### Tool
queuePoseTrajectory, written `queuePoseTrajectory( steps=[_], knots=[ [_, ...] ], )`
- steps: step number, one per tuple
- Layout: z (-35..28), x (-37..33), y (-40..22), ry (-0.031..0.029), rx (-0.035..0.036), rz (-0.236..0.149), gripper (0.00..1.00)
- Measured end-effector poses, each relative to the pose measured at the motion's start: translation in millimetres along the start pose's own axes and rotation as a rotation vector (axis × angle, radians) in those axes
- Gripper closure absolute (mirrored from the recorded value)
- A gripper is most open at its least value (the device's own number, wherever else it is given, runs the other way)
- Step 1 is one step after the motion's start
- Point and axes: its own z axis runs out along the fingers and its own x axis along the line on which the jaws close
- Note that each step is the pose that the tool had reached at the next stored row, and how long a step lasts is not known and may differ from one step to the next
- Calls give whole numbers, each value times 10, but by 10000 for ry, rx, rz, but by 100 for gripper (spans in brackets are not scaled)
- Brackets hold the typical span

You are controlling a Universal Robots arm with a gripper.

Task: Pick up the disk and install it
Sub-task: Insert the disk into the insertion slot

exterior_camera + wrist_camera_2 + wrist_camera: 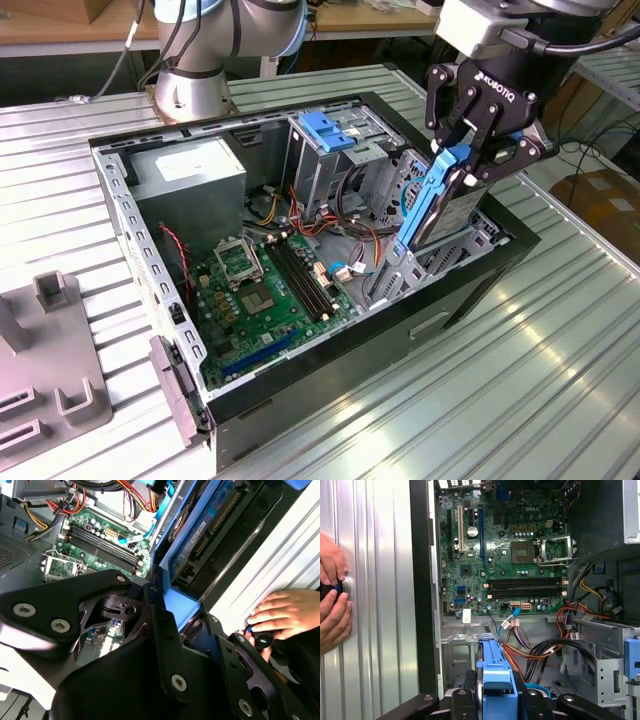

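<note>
My gripper point(472, 168) is shut on the disk point(448, 205), a dark-grey drive with blue side rails. It holds the disk on edge, steeply tilted, above the corner of the open computer case point(470, 290) on the exterior view's right. The disk's lower end reaches down to the grey metal bay point(395, 275) there. In the second wrist view the disk point(200, 535) runs away from the black fingers point(165, 630) toward that bay. In the first wrist view its blue rail point(495, 672) sits between the two fingers point(462, 700).
Inside the case lie the green motherboard point(265, 290), a grey power supply point(190, 175), coloured cables point(350, 215) and a drive cage with a blue latch point(330, 130). A person's hand point(332, 600) rests on the ribbed table beside the case. A grey fixture point(50, 370) stands at the exterior view's left.
</note>
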Motion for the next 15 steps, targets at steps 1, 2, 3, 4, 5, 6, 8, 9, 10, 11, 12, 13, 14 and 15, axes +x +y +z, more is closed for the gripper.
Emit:
queuePoseTrajectory(
  steps=[1,2,3,4,5,6,8,9,10,11,12,13,14,15],
  knots=[
    [2,0,1,4,-8,1,63],
    [4,0,1,11,-22,2,63],
    [7,0,0,22,-49,1,63],
    [11,0,0,31,-80,1,63],
    [17,-1,0,38,-115,2,63],
    [27,0,0,42,-151,3,63],
    [59,0,-1,45,-214,4,63],
    [74,0,-1,45,-240,3,63],
    [98,0,-2,47,-276,4,63],
    [118,1,-5,46,-308,3,63],
    [118,1,-4,48,-308,6,63],
    [118,1,-5,49,-309,5,63],
    [118,1,-5,49,-309,5,63],
    [118,1,-5,49,-309,4,63]
  ],
)
